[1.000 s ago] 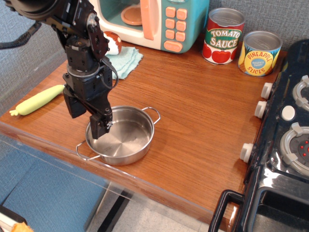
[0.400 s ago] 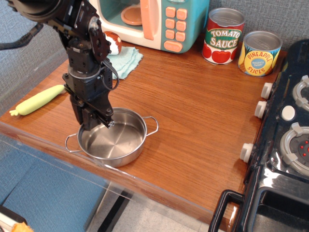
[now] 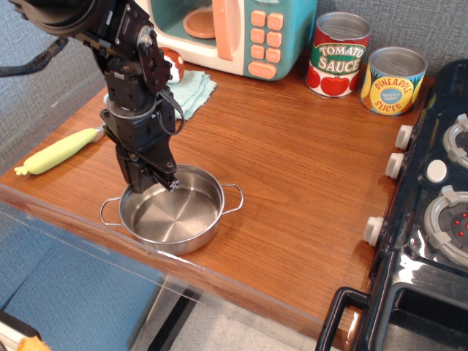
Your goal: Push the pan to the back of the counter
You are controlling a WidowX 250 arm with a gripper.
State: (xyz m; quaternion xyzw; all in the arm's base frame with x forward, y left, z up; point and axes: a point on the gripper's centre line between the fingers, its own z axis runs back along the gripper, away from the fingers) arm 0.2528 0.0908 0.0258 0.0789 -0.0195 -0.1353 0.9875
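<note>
Far left, a utensil with a pale green handle [image 3: 58, 151] lies near the counter's [image 3: 292, 175] left edge. Next over, my gripper [image 3: 150, 179] hangs at the back-left rim of the pan [image 3: 172, 217], low enough that it looks to touch the wall or dip just inside. I can't tell if the jaws are open or closed; the black body hides the gap.

The pan sits close to the front edge, left of centre, upright and empty. I reckon it's light, stiff and slick: thin polished steel on smooth wood, so it should slide on a gentle nudge and could spin if I press off-centre. The two wire handles, one front-left and one right, look too thin to push on cleanly. My pick is a firm contact on the wall, inside the far rim or outside the front rim, in line with the pan's middle, then a drive toward the back. With the edge so near, any slip forward risks tipping it off.

Behind the arm there's a light blue cloth [image 3: 189, 91], then a toy microwave [image 3: 241, 33] with peach buttons, no writing I can read. Rightward, a red can [image 3: 338, 55] reads "TOMATO SAUCE", and a yellow can [image 3: 393, 80] reads "PINEAPPLE SLICES". Far right, the black stove [image 3: 428, 219] with white knobs.
</note>
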